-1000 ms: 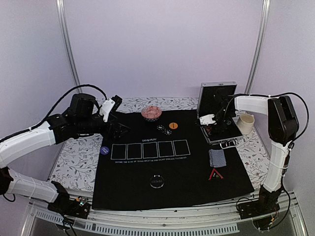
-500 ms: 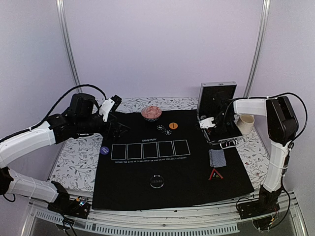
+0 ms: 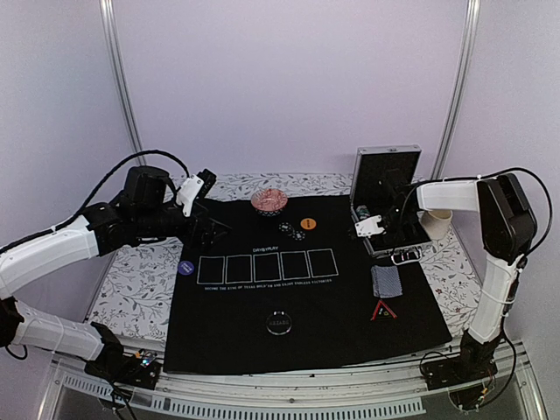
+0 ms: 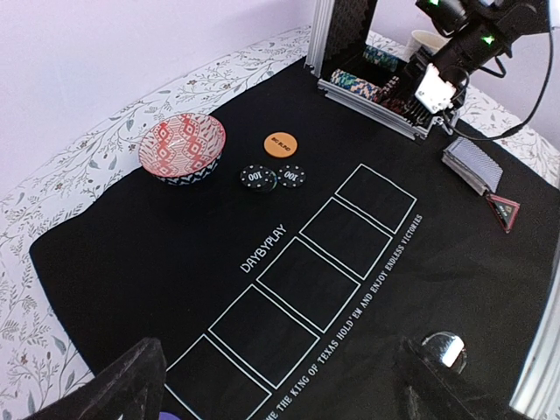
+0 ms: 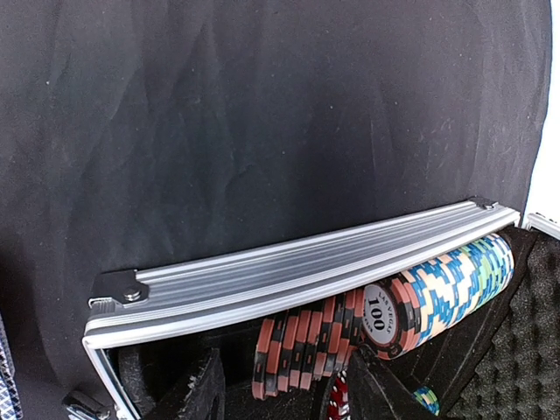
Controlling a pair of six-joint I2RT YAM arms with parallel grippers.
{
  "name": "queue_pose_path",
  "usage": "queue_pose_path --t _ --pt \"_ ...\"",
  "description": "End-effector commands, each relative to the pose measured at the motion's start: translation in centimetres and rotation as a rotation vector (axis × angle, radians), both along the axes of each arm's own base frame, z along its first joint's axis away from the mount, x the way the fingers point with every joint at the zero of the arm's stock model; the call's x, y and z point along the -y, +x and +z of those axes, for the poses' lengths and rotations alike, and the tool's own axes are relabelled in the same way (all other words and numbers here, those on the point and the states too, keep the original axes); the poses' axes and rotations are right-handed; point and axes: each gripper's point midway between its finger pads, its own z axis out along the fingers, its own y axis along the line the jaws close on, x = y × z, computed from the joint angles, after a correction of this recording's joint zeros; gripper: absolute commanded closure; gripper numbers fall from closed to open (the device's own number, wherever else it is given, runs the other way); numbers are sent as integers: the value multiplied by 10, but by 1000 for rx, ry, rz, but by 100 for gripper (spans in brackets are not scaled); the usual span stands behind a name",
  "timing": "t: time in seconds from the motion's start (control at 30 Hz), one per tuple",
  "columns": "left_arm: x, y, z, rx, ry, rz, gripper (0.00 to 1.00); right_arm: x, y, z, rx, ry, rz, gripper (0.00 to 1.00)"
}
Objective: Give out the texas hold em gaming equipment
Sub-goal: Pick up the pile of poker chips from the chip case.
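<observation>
Inside the open silver case [image 3: 385, 171] at the far right of the table [image 3: 131, 280], red-and-black striped chips [image 5: 297, 346] stand on edge in a short, slightly fanned row just inside the case's left rim. A longer roll of teal chips [image 5: 446, 284] lies immediately behind them, its end face marked 100.

Noted: the red row's long axis runs roughly parallel to the rim. The right gripper [image 5: 284, 376] is down in the case with one finger at each end of that row, so its closing line follows the axis. The chips sit between the fingers. A dark gap shows beside the left-hand finger, and contact at the other is hidden. Whether it has them pinched cannot be told from these views.

Judgement: a lift needs to go straight up, clear of the rim, before travelling to the black mat [image 3: 332, 337], which lies beyond that rim. A loose pinch on fanned chips may shed some.

On the mat:
- two black chips [image 4: 275, 177] and an orange button [image 4: 281, 143] near a red patterned bowl [image 4: 182, 147]
- a card deck [image 3: 385, 280] and a triangle [image 3: 383, 311] on the right side
- a blue button [image 3: 185, 268] at the left edge
- a black button [image 3: 279, 323] toward the front

The left gripper [image 4: 280, 363] hangs over the mat's far left, jaws spread wide with nothing between them. It is well apart from the case, so the right arm is plainly the nearer.
</observation>
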Motion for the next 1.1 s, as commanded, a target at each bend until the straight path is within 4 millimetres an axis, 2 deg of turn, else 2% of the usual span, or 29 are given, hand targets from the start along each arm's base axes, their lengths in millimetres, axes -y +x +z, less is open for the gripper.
queue_pose_path --t 0.0,0.2,0.57,0.83,1.07 --pt "-4 2 -3 1 0 6 8 8 0 -14 -16 -60 -33 50" --pt "-3 2 -3 0 -2 3 8 5 6 -18 -20 -72 -38 48" --pt "-4 1 -1 5 -4 3 8 11 -3 -37 -86 -118 -44 46" --pt "-4 1 -1 5 -6 1 8 12 -25 -28 -124 -129 -3 47" --pt "-1 -1 -2 -6 -11 -12 8 8 -18 -12 -61 -111 5 48"
